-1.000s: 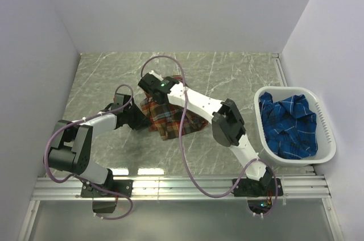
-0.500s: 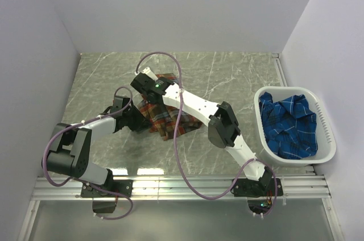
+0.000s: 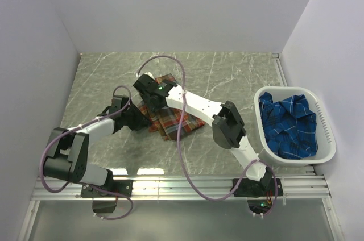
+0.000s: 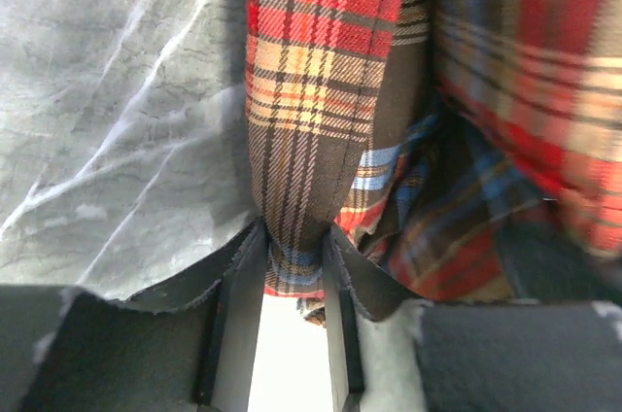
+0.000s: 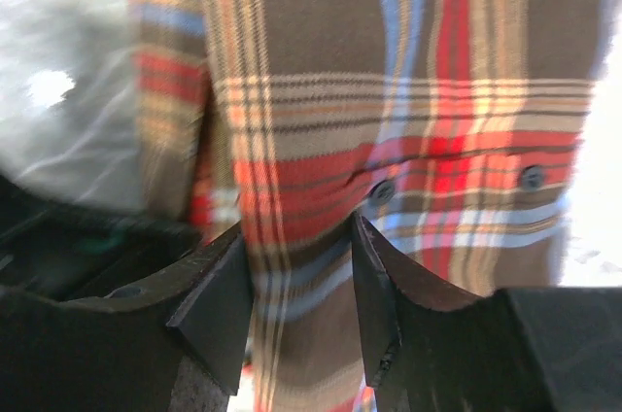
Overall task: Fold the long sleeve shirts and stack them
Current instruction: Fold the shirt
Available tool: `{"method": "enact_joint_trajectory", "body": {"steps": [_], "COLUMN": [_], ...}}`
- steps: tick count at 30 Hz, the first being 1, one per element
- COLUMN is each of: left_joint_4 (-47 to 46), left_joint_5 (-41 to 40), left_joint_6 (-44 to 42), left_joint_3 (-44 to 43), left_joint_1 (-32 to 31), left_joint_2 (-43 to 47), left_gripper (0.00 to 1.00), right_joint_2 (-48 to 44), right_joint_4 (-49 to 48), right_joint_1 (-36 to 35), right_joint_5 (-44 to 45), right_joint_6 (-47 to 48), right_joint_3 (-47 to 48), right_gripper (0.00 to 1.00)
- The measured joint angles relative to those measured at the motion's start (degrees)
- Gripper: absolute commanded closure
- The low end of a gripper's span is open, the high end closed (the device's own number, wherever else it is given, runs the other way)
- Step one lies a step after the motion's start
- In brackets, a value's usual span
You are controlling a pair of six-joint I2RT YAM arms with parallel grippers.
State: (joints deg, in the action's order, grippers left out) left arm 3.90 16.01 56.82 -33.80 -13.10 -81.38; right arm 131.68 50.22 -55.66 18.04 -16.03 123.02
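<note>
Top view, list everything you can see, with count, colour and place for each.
red shirt: one, red-orange plaid, lying mid-table
blue shirt: one, blue with white lines, crumpled in the basket
basket: one, white, right side of the table
table: one, grey marbled, under everything
cables: two, purple, one looping along each arm
arms: two, white and black, reaching from the near edge to the red shirt
left gripper: one, black, shut on a fold of the red shirt
right gripper: one, black, open over the red shirt
</note>
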Motion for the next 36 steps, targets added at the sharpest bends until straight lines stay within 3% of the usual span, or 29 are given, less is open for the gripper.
{"method": "enact_joint_trajectory", "body": {"steps": [7,14,20,27,36], "left_joint_4": [4.0,11.0,11.6,7.7,4.8], "left_joint_5": [-2.4,-5.0,-3.9,-2.3,-3.2], "left_joint_6": [-0.1,-0.9,-2.1,-3.1,-6.8], "left_joint_3": [-0.1,-3.8,-9.7,-15.1,-22.7], "left_joint_1": [0.0,0.9,1.1,1.1,1.2], "left_joint_2": [5.8,13.2,12.2,0.1,-11.3], "left_gripper": [0.48,0.30,0.20,0.26,0.65], "right_joint_2": [-14.9,-34.7,-39.4,-39.7,-39.3], "right_joint_4": [-7.2,-17.4,-24.3,-30.9,-34.3], "right_joint_1": [1.0,9.4,13.2,14.8,15.4], "right_joint_5": [-7.8,-15.6,-20.0,-25.3,-30.8], "right_joint_6": [-3.4,-8.0,-10.9,-13.6,-15.0], "right_joint_3": [-13.7,-33.0,-47.7,-59.7,-61.7], "right_gripper": [0.51,0.53,0.52,0.50,0.51]}}
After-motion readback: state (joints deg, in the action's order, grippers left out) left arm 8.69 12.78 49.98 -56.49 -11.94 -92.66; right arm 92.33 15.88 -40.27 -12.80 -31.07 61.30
